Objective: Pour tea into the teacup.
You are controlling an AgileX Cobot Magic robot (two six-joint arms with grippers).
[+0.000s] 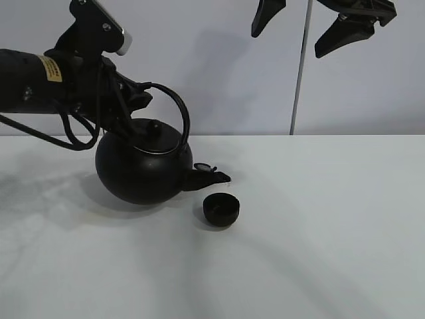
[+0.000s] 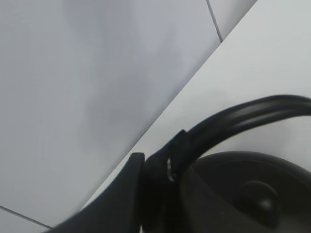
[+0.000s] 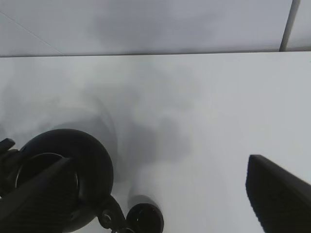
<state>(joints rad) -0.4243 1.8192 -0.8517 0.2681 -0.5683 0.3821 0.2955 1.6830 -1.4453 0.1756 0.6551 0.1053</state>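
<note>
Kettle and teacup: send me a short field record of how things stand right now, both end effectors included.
kettle: black, tilted with its spout toward the teacup
handle: arched, gripped near its left base
spout: tip close to the teacup, not touching it; no stream visible
teacup: upright on the table, untouched; contents not visible
left end effector: shut on the kettle handle
right end effector: open, raised high, holding nothing
kettle base: cannot tell whether it touches the table

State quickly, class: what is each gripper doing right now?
Left gripper: closed on the kettle, gripping its arched handle.
Right gripper: open, holding nothing, raised high.
</note>
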